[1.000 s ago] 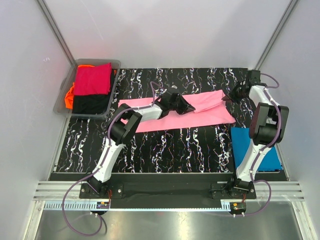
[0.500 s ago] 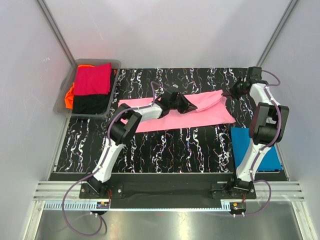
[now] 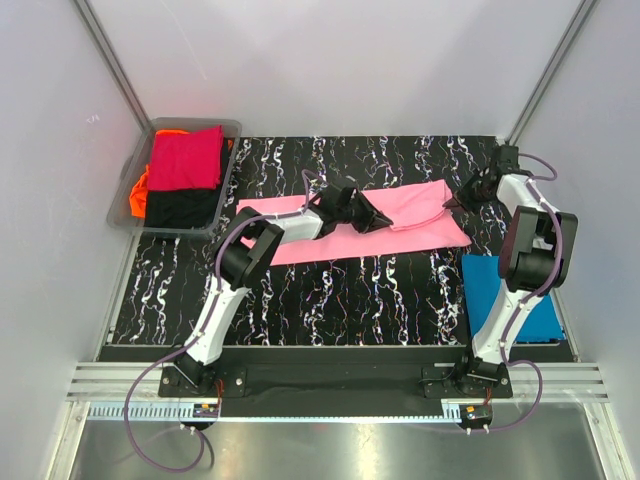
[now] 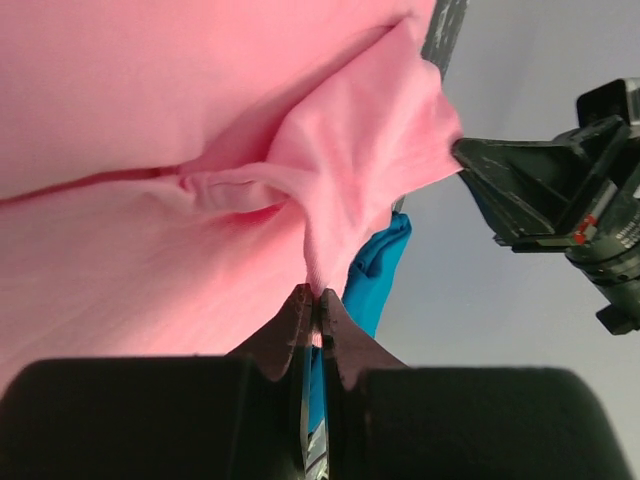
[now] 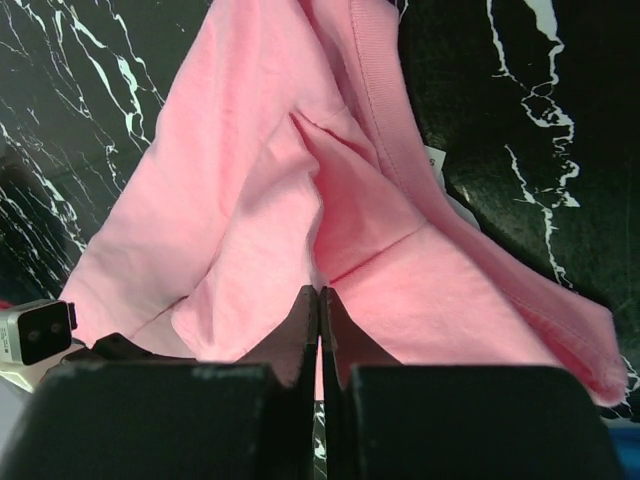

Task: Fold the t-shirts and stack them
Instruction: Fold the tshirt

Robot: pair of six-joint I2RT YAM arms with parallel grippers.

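Our left gripper (image 4: 318, 300) and right gripper (image 5: 320, 295) pinch the pink shirt (image 3: 420, 225) mid-fold; the blue shirt (image 3: 545, 318) lies folded, more shirts (image 3: 185, 160) wait in the bin (image 3: 195, 123).

**Five t-shirts, one bin, two arms**

Five t-shirts in all. One pink t-shirt (image 3: 420, 232) is pinched in both pairs of jaws, and one blue t-shirt (image 3: 478, 285) lies near the right jaws. One crimson t-shirt (image 3: 185, 158), one orange t-shirt (image 3: 138, 195) and one black t-shirt (image 3: 180, 208) sit well left of the left jaws, in the one grey bin (image 3: 195, 124). Two arms, the left arm (image 3: 228, 290) and the right arm (image 3: 505, 310), share one desk (image 3: 330, 300).
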